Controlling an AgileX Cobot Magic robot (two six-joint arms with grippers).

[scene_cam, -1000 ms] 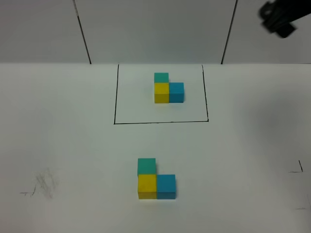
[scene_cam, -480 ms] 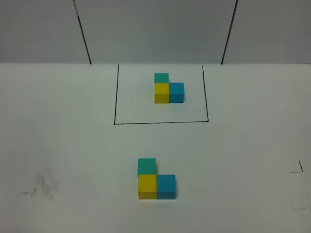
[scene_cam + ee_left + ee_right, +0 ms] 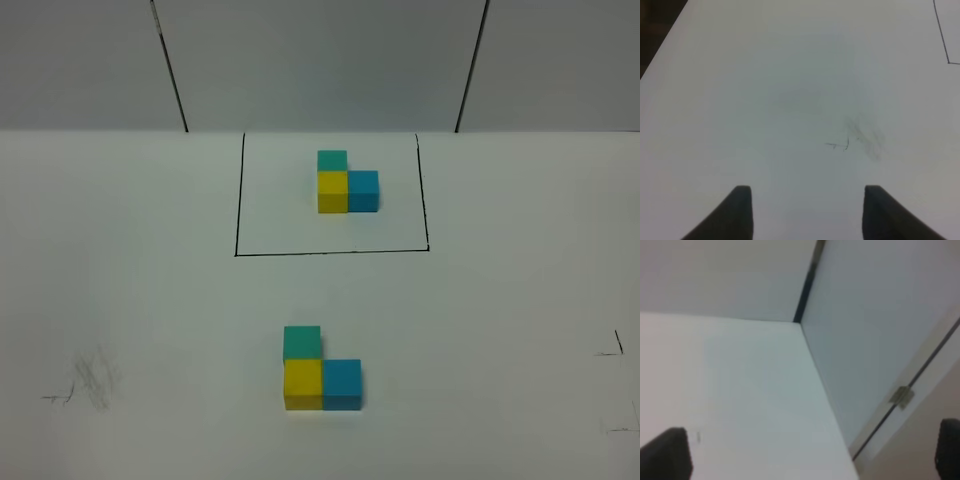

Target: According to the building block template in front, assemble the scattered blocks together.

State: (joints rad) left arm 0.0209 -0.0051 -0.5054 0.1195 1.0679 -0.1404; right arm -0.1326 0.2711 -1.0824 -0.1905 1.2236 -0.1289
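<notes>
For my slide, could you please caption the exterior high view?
Assembled blocks match the outlined template on the white table.

Lighting even, diffuse, moderately bright.
Overhead view sharp, faint shadows; both wrist views soft, right one markedly blurred.

matte assembled blocks (image 3: 321,369), smooth, perhaps scuffed table (image 3: 150,300)

L pincer (image 3: 802,212) parted, R pincer (image 3: 802,455) wide.
</notes>
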